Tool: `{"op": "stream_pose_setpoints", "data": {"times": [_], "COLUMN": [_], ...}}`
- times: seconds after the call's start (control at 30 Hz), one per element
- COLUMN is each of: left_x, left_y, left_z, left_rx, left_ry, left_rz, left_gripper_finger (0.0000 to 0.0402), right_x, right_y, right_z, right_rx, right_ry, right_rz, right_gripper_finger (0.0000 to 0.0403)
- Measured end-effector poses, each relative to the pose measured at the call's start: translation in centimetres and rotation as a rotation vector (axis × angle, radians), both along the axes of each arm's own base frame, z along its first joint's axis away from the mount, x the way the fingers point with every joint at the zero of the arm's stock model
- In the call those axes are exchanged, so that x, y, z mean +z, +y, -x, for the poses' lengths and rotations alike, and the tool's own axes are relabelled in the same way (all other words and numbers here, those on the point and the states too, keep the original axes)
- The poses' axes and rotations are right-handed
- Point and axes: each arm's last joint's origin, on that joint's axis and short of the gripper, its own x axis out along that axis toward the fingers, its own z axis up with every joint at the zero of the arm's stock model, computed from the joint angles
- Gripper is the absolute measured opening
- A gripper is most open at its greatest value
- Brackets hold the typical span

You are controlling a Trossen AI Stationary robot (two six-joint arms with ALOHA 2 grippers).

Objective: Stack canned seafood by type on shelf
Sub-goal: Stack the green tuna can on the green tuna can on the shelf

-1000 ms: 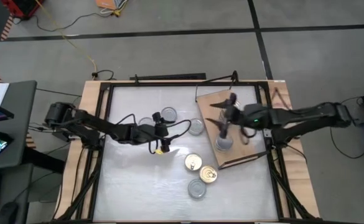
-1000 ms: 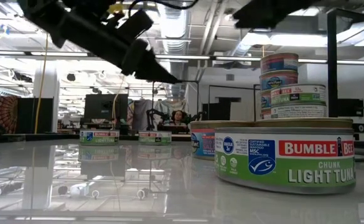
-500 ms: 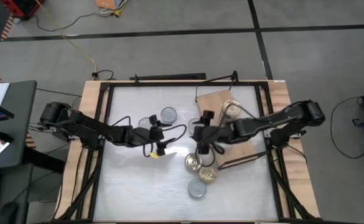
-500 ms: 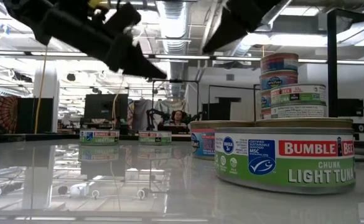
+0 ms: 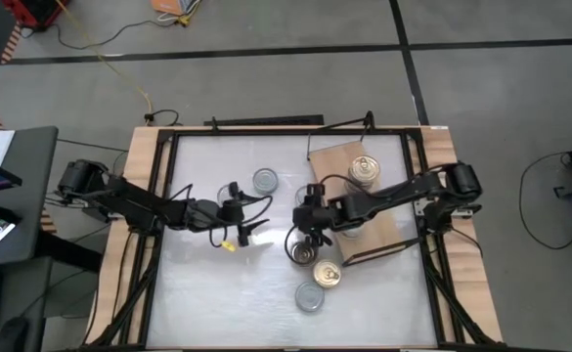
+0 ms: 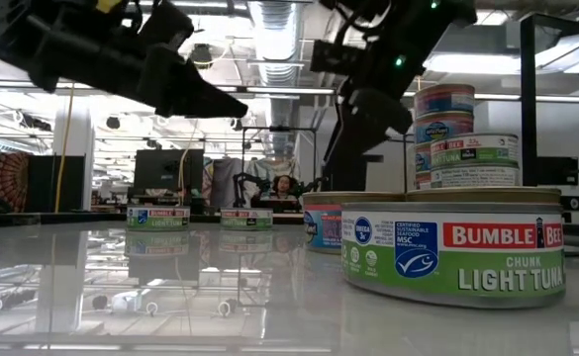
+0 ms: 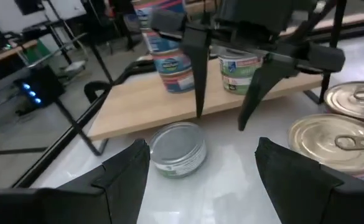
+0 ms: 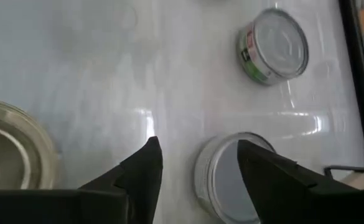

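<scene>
Several round tins of canned seafood lie on the white table. A silver-lidded tin [image 7: 178, 146] stands just off the shelf [image 5: 334, 156], a light wooden board that carries stacked tins [image 5: 364, 169]. My right gripper [image 8: 197, 168] hangs open over this tin [image 8: 225, 180], slanting down, without touching it. My left gripper [image 5: 251, 220] is open and level, left of the tin, pointing at it from a short way off. Gold-lidded tins [image 5: 327, 275] and one more silver tin [image 5: 308, 298] stand nearer the front. Another silver tin [image 5: 264, 180] stands farther back.
The shelf's left edge [image 7: 188, 109] runs close to the right of the tin under my right gripper. Two gold tins [image 7: 337, 143] stand close on its near side. Black frame bars [image 5: 158, 196] line the table's sides. The table's front left corner holds nothing.
My right gripper has come off the shelf toward the table's left and sunk, tipping nose down, and now hangs over the silver tin beside the shelf. My left gripper has drawn back a little toward the table's left edge. No tin has moved.
</scene>
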Motion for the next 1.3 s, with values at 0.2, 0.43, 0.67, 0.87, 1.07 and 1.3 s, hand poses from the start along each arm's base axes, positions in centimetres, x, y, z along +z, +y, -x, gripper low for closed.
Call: {"op": "stream_pose_setpoints", "data": {"times": [0.2, 0.43, 0.67, 0.87, 1.07, 1.3], "left_x": [-0.6, -0.9, -0.9, -1.0, -1.0, -1.0], "left_y": [0.5, 0.9, 1.2, 1.2, 1.2, 1.2], "left_z": [0.5, 0.6, 0.5, 0.6, 0.6, 0.6], "left_rx": [0.123, 0.151, 0.163, 0.163, 0.163, 0.163], "left_ry": [0.011, 0.037, 0.033, 0.038, 0.039, 0.039], "left_rz": [-0.017, -0.001, 0.012, 0.01, 0.009, 0.009], "left_gripper_finger": [0.0279, 0.0279, 0.0279, 0.0279, 0.0279, 0.0279], "right_x": [-1.5, -2.9, -2.8, -3.2, -3.7, -3.8], "right_y": [-0.9, -2.0, -3.2, -3.0, -3.0, -3.0], "right_z": [-0.4, -0.5, -0.4, -0.2, 0.0, 0.1], "right_rx": [-0.027, -0.05, -0.079, -0.052, -0.007, 0.008], "right_ry": [0.054, 0.121, 0.132, 0.16, 0.179, 0.19], "right_rz": [0.001, -0.008, -0.018, -0.029, -0.002, 0.007], "right_gripper_finger": [0.0216, 0.0193, 0.0184, 0.017, 0.0159, 0.0141]}}
